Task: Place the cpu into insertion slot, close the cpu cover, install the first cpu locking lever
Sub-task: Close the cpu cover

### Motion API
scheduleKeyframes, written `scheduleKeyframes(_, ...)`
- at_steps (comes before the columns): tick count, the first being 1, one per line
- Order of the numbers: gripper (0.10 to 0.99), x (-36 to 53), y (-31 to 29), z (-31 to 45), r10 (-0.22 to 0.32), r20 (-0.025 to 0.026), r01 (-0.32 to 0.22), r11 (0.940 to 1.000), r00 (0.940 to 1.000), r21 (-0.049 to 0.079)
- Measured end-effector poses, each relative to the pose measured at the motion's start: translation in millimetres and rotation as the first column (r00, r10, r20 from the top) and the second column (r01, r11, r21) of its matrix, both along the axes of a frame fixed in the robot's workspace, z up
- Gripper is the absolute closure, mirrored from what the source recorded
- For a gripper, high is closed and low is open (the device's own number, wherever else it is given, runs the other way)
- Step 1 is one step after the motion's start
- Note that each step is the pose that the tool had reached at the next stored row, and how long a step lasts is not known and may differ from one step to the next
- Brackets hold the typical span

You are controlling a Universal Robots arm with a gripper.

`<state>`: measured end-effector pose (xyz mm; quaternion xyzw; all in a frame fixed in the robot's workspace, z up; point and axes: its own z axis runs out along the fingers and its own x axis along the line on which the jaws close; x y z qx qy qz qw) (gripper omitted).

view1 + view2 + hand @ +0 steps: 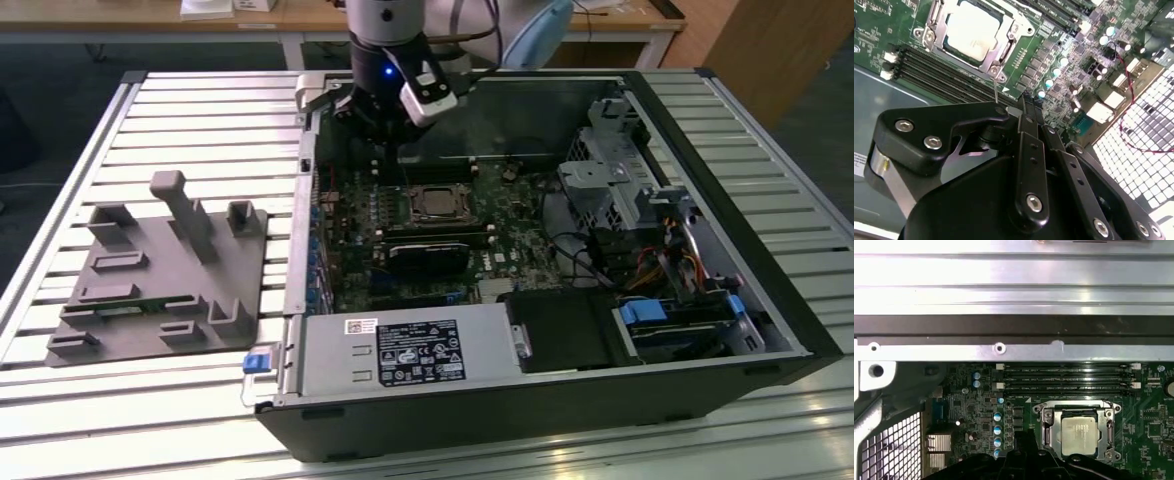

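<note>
One small square silver-tan cpu (1080, 434) is sitting in the one black square insertion slot (1079, 413), and one thin silver metal cpu cover (1046, 429) is lying closed around it. One thin silver wire locking lever (996, 92) is sticking up at the cover's corner. Just beside it, the one black gripper (1026, 103) is hovering, pinched together and gripping nothing. Four long black memory slots (1069, 379) are running alongside.

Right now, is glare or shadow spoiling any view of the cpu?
In the second wrist view, glare washes the cpu face to pale white, and the gripper is a dark mass in the foreground. In the first wrist view, the cpu is evenly lit, with only mild shine. In the exterior view, it sits in the dimmer inside of the computer case, without glare.
</note>
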<state>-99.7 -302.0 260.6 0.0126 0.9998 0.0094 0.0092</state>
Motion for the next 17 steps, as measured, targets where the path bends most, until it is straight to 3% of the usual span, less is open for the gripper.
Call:
scheduleKeyframes(12, 0.980, -0.6, 15.8, -3.8, 0.000, 0.0001, 0.000, 1.0000, 1.0000, 0.000)
scheduleKeyframes(17, 0.980, 9.1, 18.4, -4.3, 0.000, -0.0001, 0.000, 1.0000, 1.0000, 0.000)
